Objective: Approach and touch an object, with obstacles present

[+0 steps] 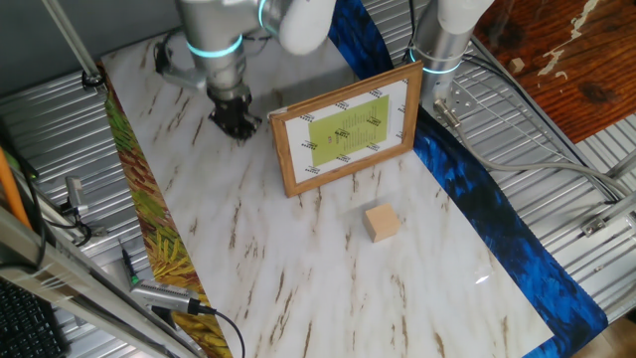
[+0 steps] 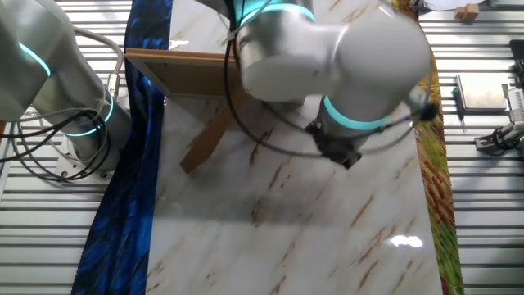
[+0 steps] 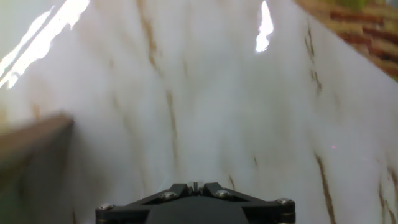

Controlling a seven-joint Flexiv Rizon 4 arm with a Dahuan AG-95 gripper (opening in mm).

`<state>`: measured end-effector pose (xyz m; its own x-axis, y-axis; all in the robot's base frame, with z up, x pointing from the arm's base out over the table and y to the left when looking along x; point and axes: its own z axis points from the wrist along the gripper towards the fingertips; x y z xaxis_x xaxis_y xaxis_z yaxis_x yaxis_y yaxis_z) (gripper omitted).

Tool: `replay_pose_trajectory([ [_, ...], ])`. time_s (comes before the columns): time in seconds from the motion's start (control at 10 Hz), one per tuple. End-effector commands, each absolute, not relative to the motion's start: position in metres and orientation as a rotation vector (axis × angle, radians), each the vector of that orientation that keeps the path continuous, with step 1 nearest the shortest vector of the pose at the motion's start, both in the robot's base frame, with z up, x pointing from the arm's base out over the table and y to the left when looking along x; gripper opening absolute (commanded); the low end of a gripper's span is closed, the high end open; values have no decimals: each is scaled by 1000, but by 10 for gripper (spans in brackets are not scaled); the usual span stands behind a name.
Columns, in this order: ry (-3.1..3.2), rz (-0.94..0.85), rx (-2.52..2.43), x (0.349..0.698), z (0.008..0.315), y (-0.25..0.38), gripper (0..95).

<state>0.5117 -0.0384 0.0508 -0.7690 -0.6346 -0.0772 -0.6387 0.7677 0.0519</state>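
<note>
Marble tabletop (image 1: 298,268): white with brown streaks; it carries the cube and the picture frame.
Cube (image 1: 382,223): small, light tan wood. It sits flat on the tabletop, alone, in front of the frame's printed side and near it, not touching.
Picture frame (image 1: 346,127): brown wood border, white mat, yellow-green print. It stands up, leaning back on a wooden leg that shows in the other fixed view.
Hand (image 1: 237,121): dark, low over the tabletop, past the frame's left end and a bit behind it. It is well apart from the cube.
Hand state: it holds nothing. The hand view shows the two fingers pressed together, so it looks clenched.
Step now: I think the hand is on its way to the cube, with most of the way left.
How to do it well: go around the frame's left end, stay clear of its corner, then come down slowly onto the cube's top and just touch it.
Which way the cube points: it has no long side. It is turned a little, so one corner points toward the front edge of the tabletop.
</note>
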Motion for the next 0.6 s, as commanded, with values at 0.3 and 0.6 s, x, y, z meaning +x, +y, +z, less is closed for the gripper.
replay_pose_trajectory([
  [0.3, 2920, 92, -991, 533, 62, 2, 0],
  [0.6, 2933, 87, -938, 543, 71, 21, 0],
])
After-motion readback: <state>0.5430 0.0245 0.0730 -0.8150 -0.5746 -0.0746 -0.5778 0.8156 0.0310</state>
